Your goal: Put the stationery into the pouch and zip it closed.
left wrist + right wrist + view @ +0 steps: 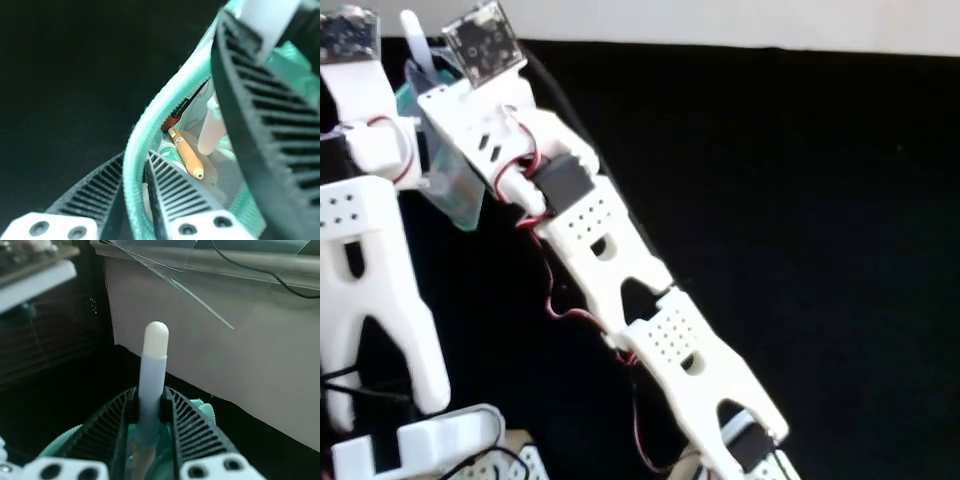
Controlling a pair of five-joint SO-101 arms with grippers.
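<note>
Black table runs under both arms. At its far left a teal-edged clear pouch stands open, its rim pinched tight by the left gripper. The right gripper clamps a white pen upright, its tip inside the pouch near an orange pen and a dark pen.

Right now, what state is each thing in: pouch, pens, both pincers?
pouch: unzipped, mouth open.
white pen: upright, lower end inside the pouch.
orange pen: lying inside the pouch.
dark red pen: inside the pouch.
left pincer: shut on the pouch rim.
right pincer: shut on the white pen.
</note>
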